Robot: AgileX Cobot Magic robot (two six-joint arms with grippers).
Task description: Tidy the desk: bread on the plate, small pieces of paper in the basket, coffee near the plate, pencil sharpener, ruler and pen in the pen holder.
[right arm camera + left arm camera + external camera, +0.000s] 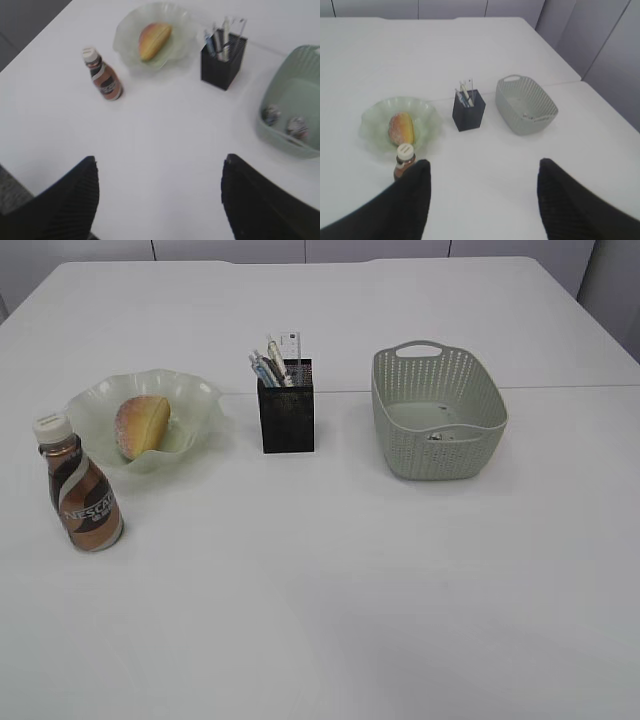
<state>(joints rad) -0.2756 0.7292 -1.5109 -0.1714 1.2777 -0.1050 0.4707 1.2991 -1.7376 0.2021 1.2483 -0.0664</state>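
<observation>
The bread (141, 426) lies in the pale green wavy plate (195, 393) at the left of the white desk (330, 580). Just in front of the plate stands the brown coffee bottle (83, 490). The black mesh pen holder (286, 420) holds several pens (262, 370) and the clear ruler (291, 347); no pencil sharpener shows. In the sage-green basket (437, 412) lie small crumpled pieces of paper (297, 126). My left gripper (482, 165) and right gripper (157, 162) both hover open and empty high above the desk, outside the exterior view.
The desk's far edge meets grey cabinet fronts (300, 248). A seam (560, 387) runs across the tabletop behind the basket. Bare white surface fills the near half of the desk.
</observation>
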